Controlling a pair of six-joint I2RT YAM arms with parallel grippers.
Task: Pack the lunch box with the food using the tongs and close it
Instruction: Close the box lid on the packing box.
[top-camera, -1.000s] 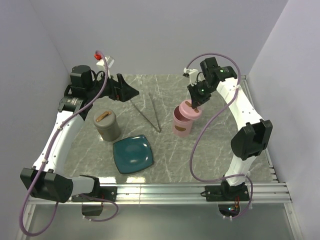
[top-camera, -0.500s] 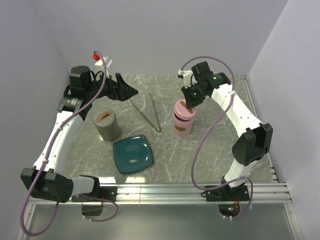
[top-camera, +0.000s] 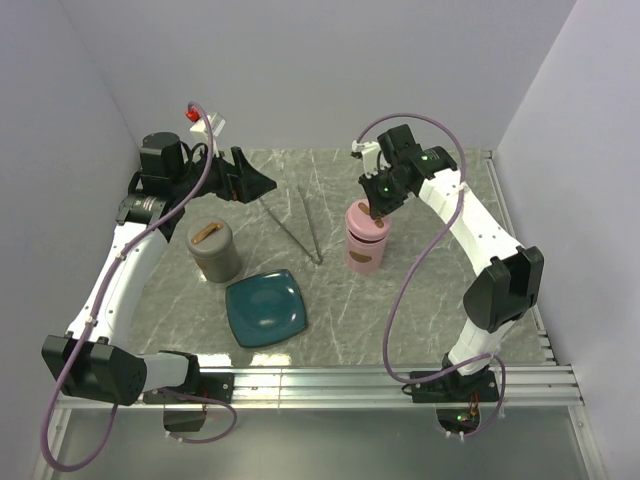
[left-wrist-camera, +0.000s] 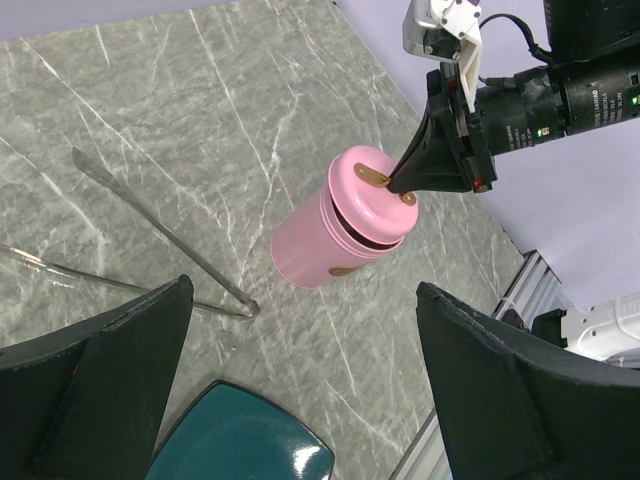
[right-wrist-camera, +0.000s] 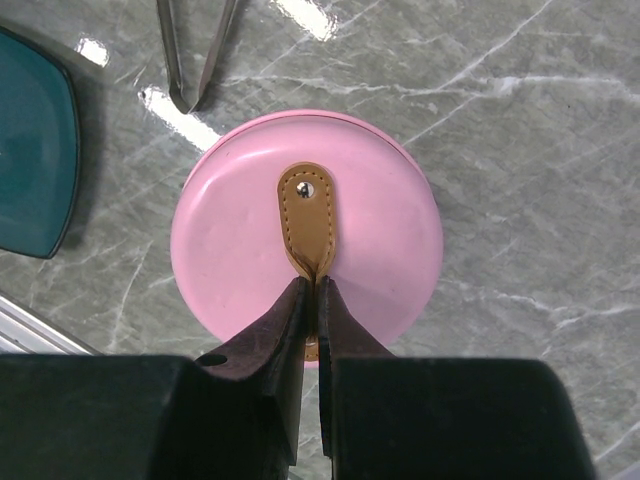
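Teal plate (top-camera: 265, 308) sits nearest, bare, with no food visible on it or the marble; probably packed, can't tell. Grey canister (top-camera: 214, 250) stands just beyond it. Pink lunch box (top-camera: 364, 252) stands upright mid-table with its lid (right-wrist-camera: 230, 240) on top. Right gripper (right-wrist-camera: 311, 288) has its jaws pressed together, pinching the tan strap (right-wrist-camera: 306, 212). A dark gap shows under one lid edge, so lower it level and straight, seat it fully, then release. Tongs (top-camera: 298, 225) lie flat, just left of the box. Left gripper (top-camera: 255, 182) hangs farthest back, jaws spread wide, empty.
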